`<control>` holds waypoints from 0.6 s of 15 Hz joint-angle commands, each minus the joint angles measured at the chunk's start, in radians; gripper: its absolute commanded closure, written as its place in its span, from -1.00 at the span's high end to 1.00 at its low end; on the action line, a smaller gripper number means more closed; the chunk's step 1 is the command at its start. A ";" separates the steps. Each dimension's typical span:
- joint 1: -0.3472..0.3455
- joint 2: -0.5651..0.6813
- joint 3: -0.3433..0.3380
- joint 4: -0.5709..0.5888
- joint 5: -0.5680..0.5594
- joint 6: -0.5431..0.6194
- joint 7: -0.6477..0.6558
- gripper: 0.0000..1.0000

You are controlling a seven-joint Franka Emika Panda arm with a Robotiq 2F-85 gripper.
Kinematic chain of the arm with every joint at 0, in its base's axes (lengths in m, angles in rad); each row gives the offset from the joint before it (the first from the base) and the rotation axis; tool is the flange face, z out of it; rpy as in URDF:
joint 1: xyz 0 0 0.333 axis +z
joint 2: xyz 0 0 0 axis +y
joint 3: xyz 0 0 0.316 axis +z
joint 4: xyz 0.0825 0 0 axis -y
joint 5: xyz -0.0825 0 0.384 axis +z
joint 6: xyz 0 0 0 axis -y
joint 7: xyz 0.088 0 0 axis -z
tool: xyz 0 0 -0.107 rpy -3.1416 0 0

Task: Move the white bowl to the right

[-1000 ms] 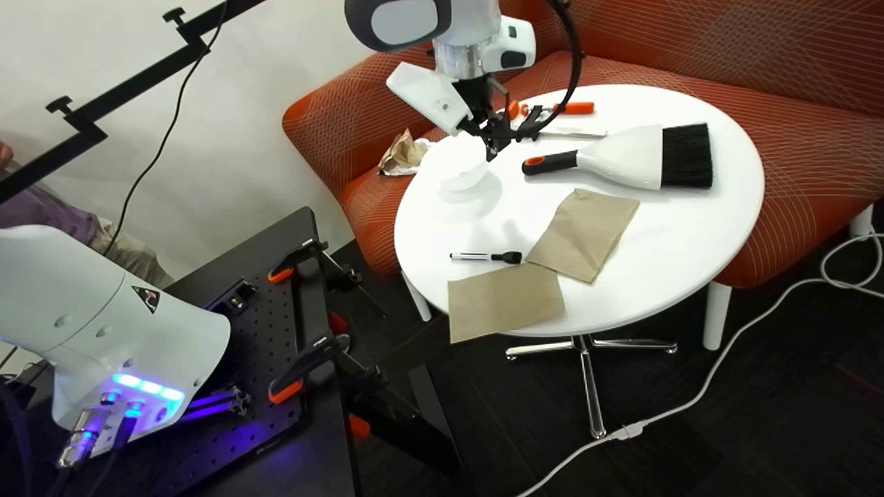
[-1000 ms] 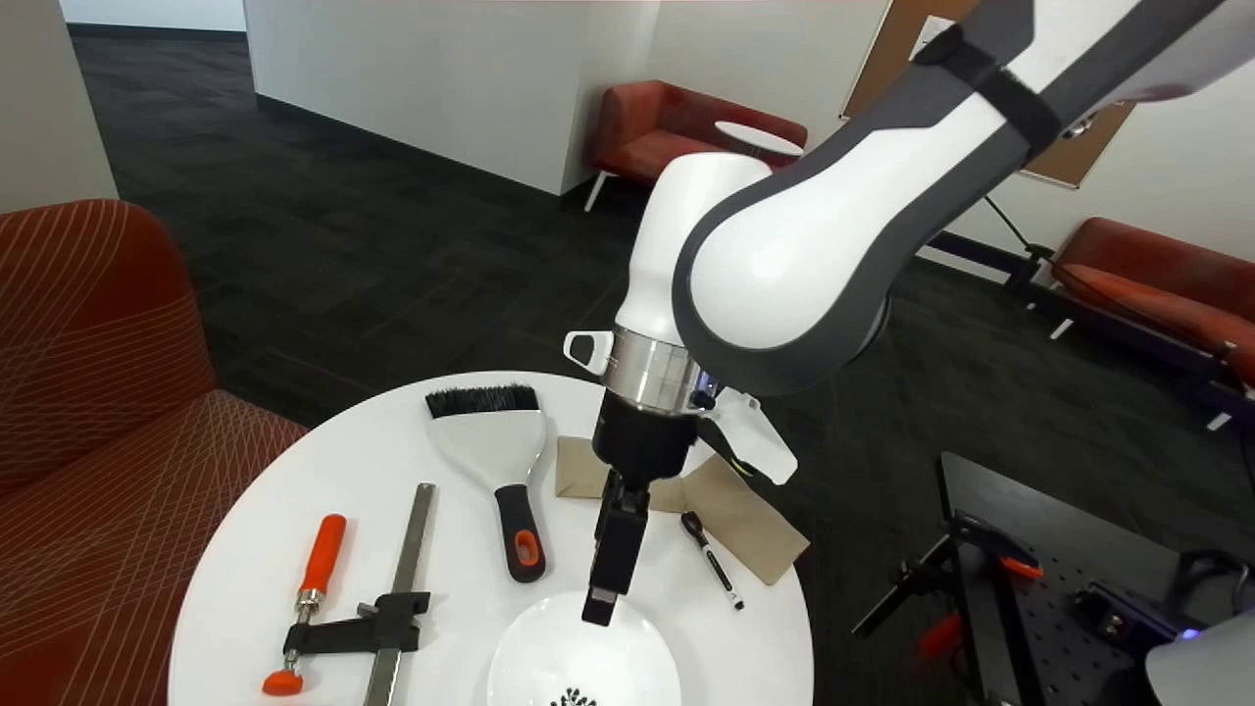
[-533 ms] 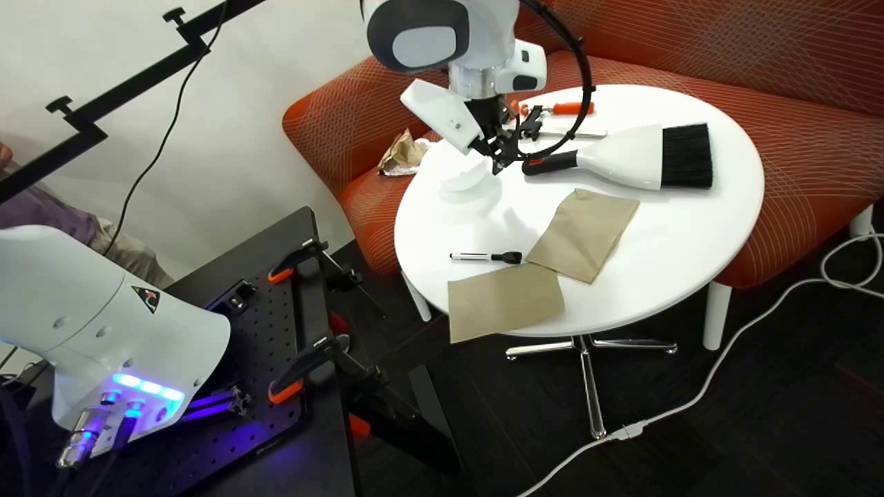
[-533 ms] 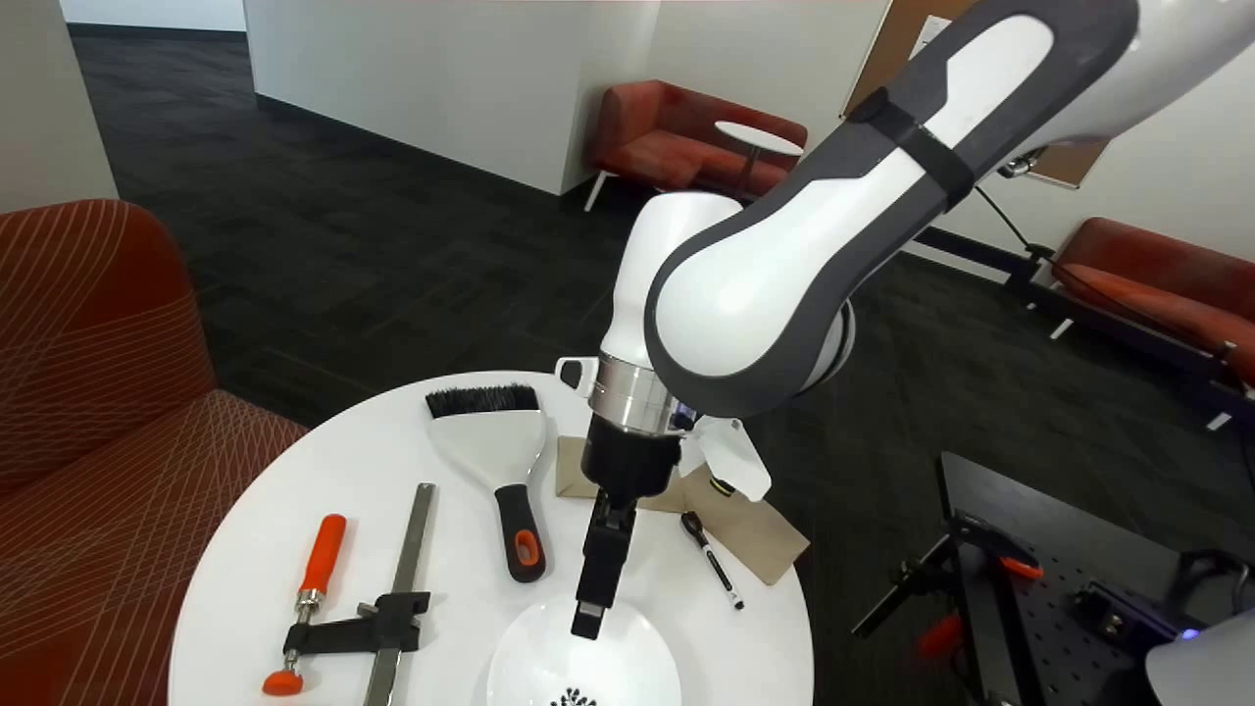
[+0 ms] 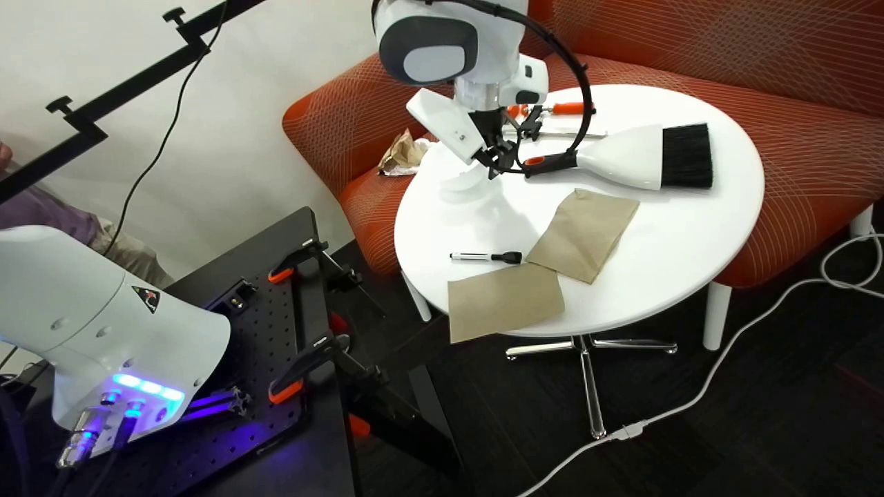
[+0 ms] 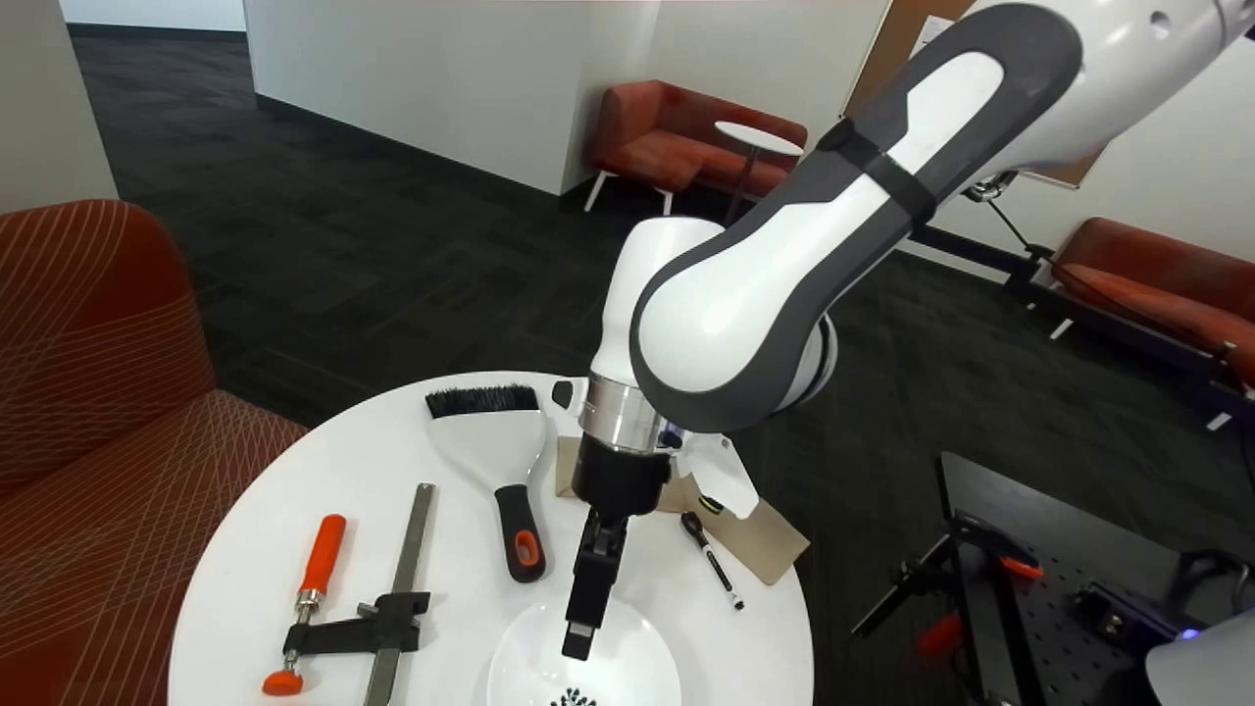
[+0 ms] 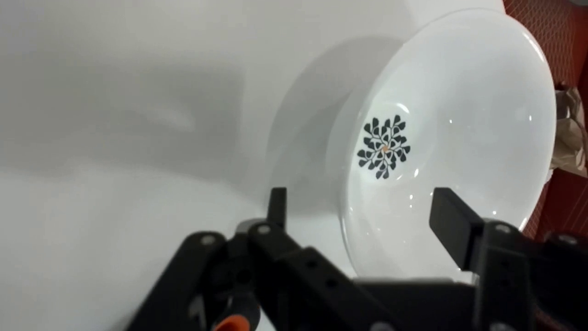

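Observation:
The white bowl (image 5: pixel 464 186) stands upright on the round white table (image 5: pixel 677 248). In an exterior view the bowl (image 6: pixel 627 677) is cut off by the lower picture edge. In the wrist view the bowl (image 7: pixel 482 115) fills the right side and shows a dark leaf pattern inside. My gripper (image 7: pixel 360 204) is open with nothing between its fingers but a view of the bowl's rim. One finger lies outside the rim over the table, the other over the bowl's inside. The gripper (image 5: pixel 493 169) is low at the bowl's edge in both exterior views. I cannot tell whether it touches.
A white brush with black bristles (image 6: pixel 495 441) lies near the gripper, its dark handle toward the bowl. A bar clamp (image 6: pixel 392 623) lies beside the bowl. A marker (image 5: pixel 487 257) and brown paper pieces (image 5: pixel 507 300) lie toward the table's edge. A red sofa (image 5: pixel 794 138) borders the table.
My gripper has moved down toward the table, and in an exterior view its tip shifts slightly left over the bowl. The bowl and the other things have not moved.

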 commanded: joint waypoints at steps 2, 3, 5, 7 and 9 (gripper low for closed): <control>-0.031 0.019 0.027 0.027 -0.020 -0.022 -0.007 -0.16; -0.032 0.020 0.028 0.029 -0.020 -0.023 -0.006 -0.29; -0.029 0.015 0.022 0.028 -0.024 -0.026 0.003 -0.59; -0.022 0.001 0.011 0.021 -0.030 -0.028 0.023 -0.90; -0.021 -0.017 0.000 0.011 -0.037 -0.032 0.036 -1.00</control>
